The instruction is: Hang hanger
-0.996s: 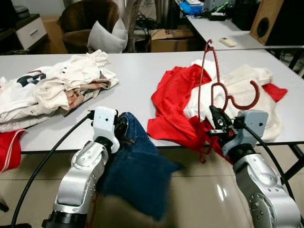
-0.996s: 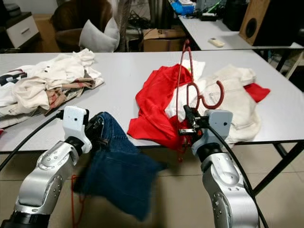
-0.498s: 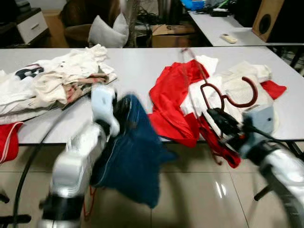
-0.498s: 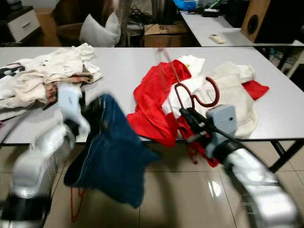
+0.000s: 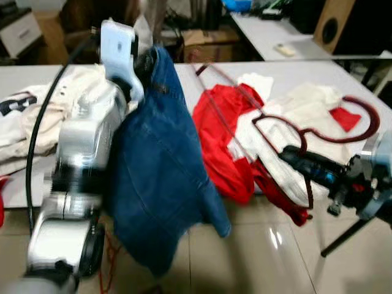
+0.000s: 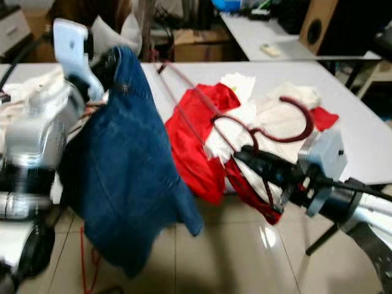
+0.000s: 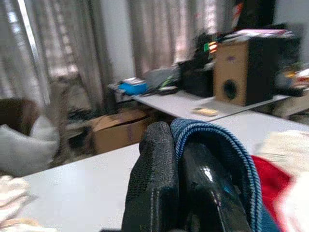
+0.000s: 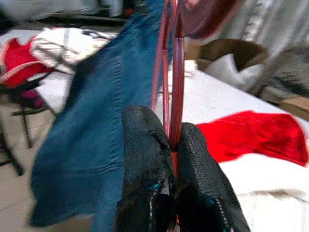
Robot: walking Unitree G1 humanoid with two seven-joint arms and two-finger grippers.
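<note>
My left gripper (image 5: 149, 60) is raised above the table's near edge, shut on the top edge of a blue denim garment (image 5: 159, 165) that hangs down toward the floor. In the left wrist view the fingers (image 7: 159, 183) pinch the denim hem (image 7: 227, 145). To the right my right gripper (image 5: 288, 156) is shut on a dark red wire hanger (image 5: 294, 122), which lies tilted nearly flat over the table edge with its hook (image 5: 364, 122) to the right. The right wrist view shows the hanger wire (image 8: 176, 72) between the pads (image 8: 145, 159), pointing at the denim (image 8: 101, 121).
The white table (image 5: 184, 76) carries a red garment (image 5: 220, 135), a cream garment (image 5: 306, 101) and a pile of pale clothes (image 5: 30, 116) at the left. Behind it stand a cardboard box (image 5: 205, 38), a second table and a wooden speaker (image 5: 337, 24). Glossy tiled floor (image 5: 263, 245) lies below.
My left arm has lifted the denim from below the table edge to above it. The right gripper swung rightward, tipping the hanger from upright to nearly flat. The camera also shifted.
</note>
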